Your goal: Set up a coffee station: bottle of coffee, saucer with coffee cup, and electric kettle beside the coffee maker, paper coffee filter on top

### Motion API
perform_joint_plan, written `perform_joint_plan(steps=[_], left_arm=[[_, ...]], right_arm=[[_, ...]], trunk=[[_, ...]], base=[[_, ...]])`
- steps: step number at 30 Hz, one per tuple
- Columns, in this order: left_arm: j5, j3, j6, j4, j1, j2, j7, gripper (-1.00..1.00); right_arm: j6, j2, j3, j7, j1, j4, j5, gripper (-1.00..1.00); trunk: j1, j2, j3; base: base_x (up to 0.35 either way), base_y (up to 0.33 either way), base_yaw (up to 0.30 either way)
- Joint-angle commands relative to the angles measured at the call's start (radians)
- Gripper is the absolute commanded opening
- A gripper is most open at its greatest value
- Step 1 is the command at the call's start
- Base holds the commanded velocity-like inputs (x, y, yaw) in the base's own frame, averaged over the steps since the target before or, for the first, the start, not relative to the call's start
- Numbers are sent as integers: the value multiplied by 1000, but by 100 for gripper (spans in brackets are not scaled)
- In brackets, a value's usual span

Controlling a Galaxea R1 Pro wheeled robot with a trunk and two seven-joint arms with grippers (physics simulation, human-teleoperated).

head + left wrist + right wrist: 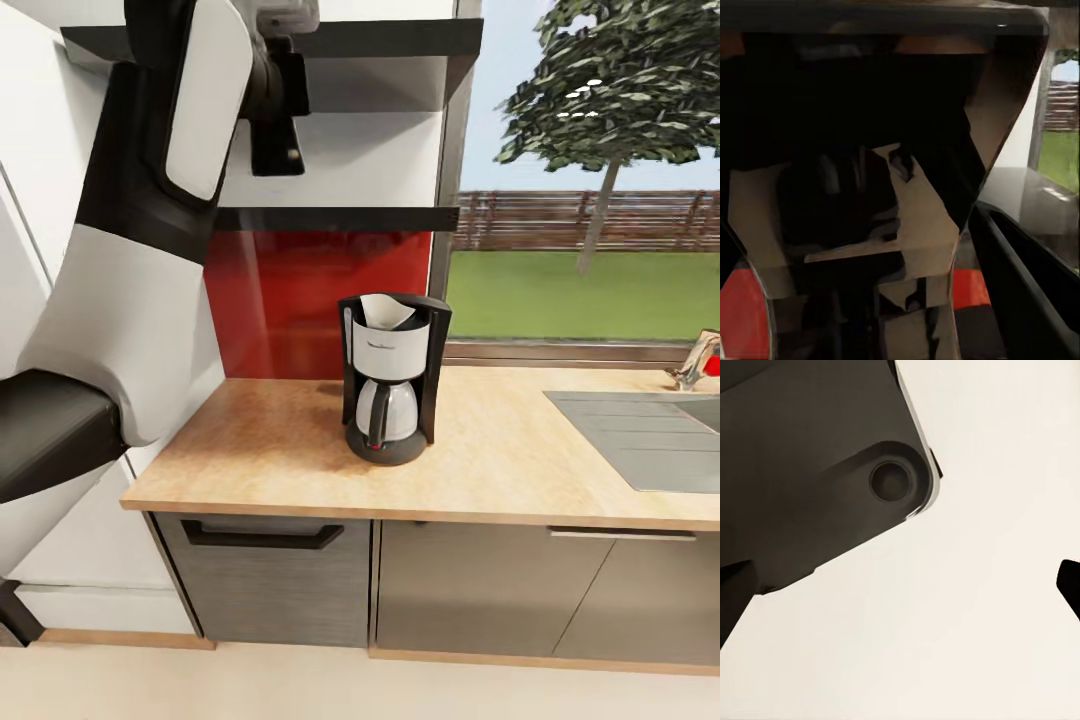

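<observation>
**Filter on the machine, left arm up at the shelf**

My left gripper [276, 130] is raised between the dark shelves [340, 217]; I cannot tell whether its fingers are spread or pinching, since its wrist view is a dark, broken jumble. Below it and off to the right, the coffee maker [392, 378] stands on the kitchen countertop [500, 450] with the paper coffee filter [388, 311] in its top. Bottle, saucer, cup and kettle look still outstanding. My right gripper's state I cannot tell either.
</observation>
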Motion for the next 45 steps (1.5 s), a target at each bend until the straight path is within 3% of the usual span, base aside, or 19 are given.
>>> perform_joint_plan(steps=[1, 4, 6, 7, 9, 15, 26, 29, 34, 37, 42, 45], left_arm=[[8, -1, 4, -14, 6, 0, 9, -100], [21, 0, 5, -86, 59, 0, 8, -100], [25, 0, 6, -163, 123, 0, 9, -100], [26, 0, 6, -236, 195, 0, 9, -100], [27, 0, 7, -276, 238, 0, 9, -100], [27, -3, 7, -421, 409, 55, 9, -100], [23, -6, 7, -447, 446, 76, 11, -100], [21, -18, 6, -445, 459, 82, 12, -100], [19, -70, 2, -443, 498, 97, 14, -100], [20, -78, 1, -440, 523, 127, 13, -100], [20, -80, 0, -434, 579, 139, 14, -100], [20, -80, 0, -434, 584, 139, 14, -100]], right_arm=[[-5, 0, 3, 0, -1, 2, -3, 100], [-5, 0, 3, 0, -1, -1, -3, 100], [-5, -1, 3, 0, -1, -2, -3, 100], [-5, -1, 2, 0, -1, -3, -3, 100], [-5, -2, 3, 0, -1, -3, -3, 100], [-5, -2, 3, 0, -1, -4, -3, 100], [-5, -2, 3, 0, -1, -4, -3, 100], [-5, -2, 3, 0, -1, -4, -3, 100], [-5, -2, 3, 0, -1, -4, -3, 100], [-5, -1, 2, -1, -1, -4, -4, 100], [-5, 0, 1, -1, -1, -4, -3, 100], [-5, 0, 1, -1, -1, -4, -3, 100]], trunk=[[0, -1, -1], [0, -1, -1], [0, -1, -1], [0, -1, -1], [0, -1, -1], [0, -1, -1], [0, -1, -1], [0, -1, -1], [0, -1, -1], [0, -1, -1], [0, -1, -1], [0, -1, -1]], base=[[-1, 0, 0], [0, 0, 0], [0, 0, 0], [0, 0, 0], [0, 0, 0], [0, 0, 0], [-133, 0, 0], [-59, 0, 0], [-16, 0, 0], [-3, 0, 0], [0, 0, 0], [0, 0, 0]])
